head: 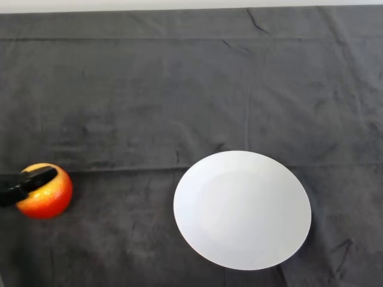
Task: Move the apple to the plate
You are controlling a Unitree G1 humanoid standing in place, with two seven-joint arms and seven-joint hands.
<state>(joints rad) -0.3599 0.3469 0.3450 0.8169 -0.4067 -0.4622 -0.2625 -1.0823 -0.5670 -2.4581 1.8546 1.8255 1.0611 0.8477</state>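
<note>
Looking down from the head view, you see the apple at the far left edge of the tabletop, well apart from the white plate, which lies lower centre-right and holds nothing. The left hand enters from the left border; only a black finger-like part shows, lying across the top of the apple in view. The rest of the hand is cut off by the frame edge, so you cannot tell whether the fingers are closed round the fruit or still open.

Step in hand, as judged: the reach to the apple or the grasp at it, with transfer not yet begun. The apple sits on the dark cloth, not lifted as far as can be seen.

Next move calls for: a secure hold taken, a lift clear of the cloth, then a carry rightward to the plate and a gentle set-down near its middle, since a round fruit may roll.
</note>
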